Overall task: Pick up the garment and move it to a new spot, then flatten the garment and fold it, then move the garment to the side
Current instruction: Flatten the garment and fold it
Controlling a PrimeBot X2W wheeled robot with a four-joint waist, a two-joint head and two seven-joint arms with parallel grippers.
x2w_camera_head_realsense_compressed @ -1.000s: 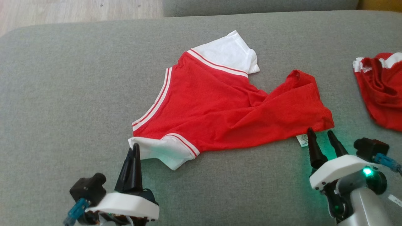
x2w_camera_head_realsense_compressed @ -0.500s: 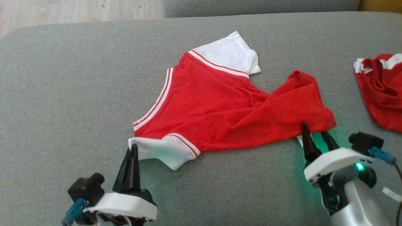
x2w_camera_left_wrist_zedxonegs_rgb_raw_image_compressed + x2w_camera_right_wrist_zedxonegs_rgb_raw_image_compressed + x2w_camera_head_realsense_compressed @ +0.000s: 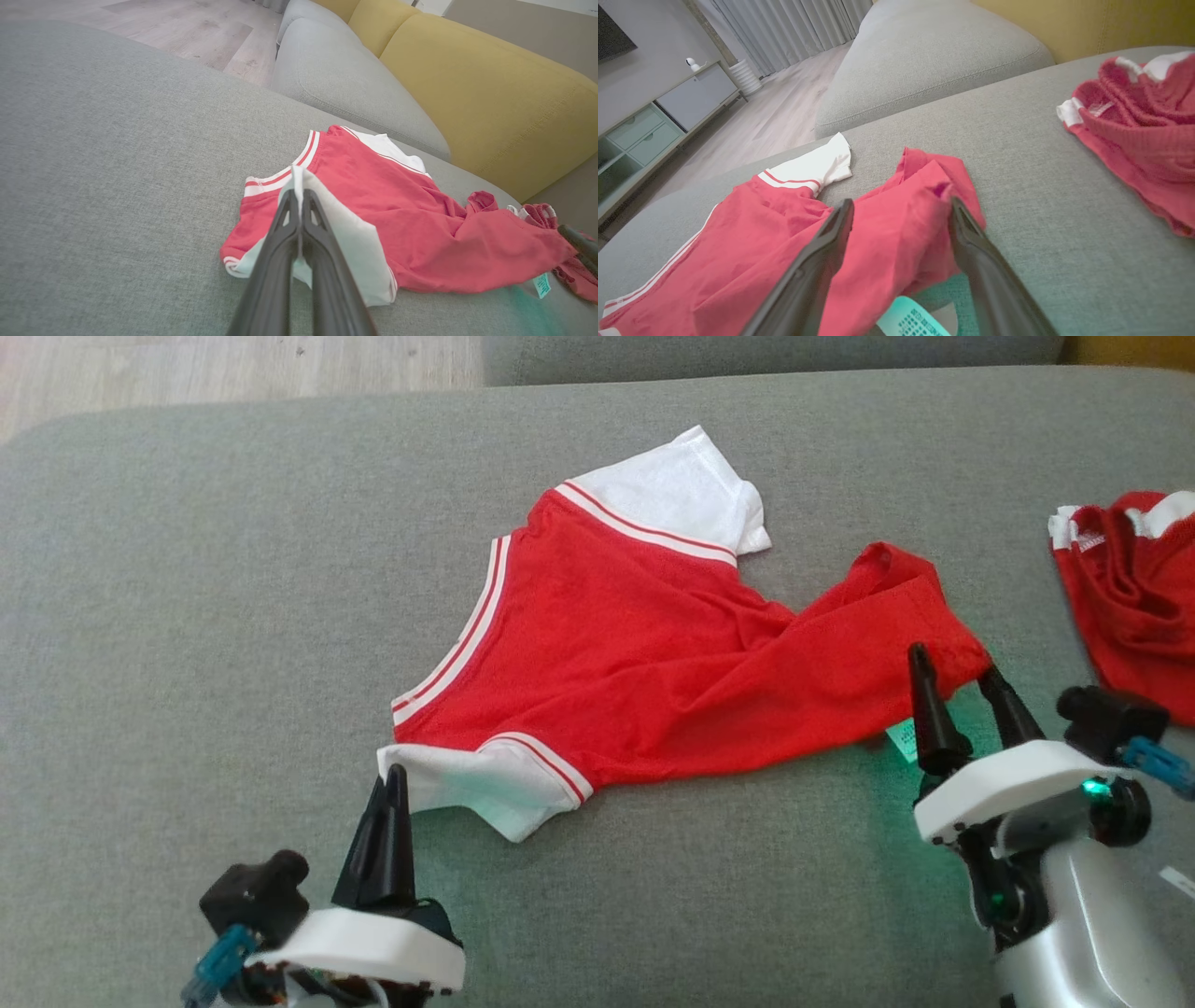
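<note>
Garment (image 3: pixel 653 653) — red tee, white sleeves, rumpled on grey cushion (image 3: pixel 187 616). Likely light, limp, prone to sag. Left gripper (image 3: pixel 398 782) clamped on near sleeve (image 3: pixel 485 789); right gripper (image 3: pixel 954 665) spread astride hem corner (image 3: pixel 952 649) — 1 sound hold.

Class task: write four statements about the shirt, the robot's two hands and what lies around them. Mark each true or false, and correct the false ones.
1. The left hand is shut on the shirt's white sleeve. True.
2. The right hand is shut. False: it is open, with the shirt's red edge between its jaws.
3. The shirt lies on a wooden table. False: it lies on a grey sofa.
4. A second red garment lies to the robot's right of the shirt, apart from it. True.
</note>
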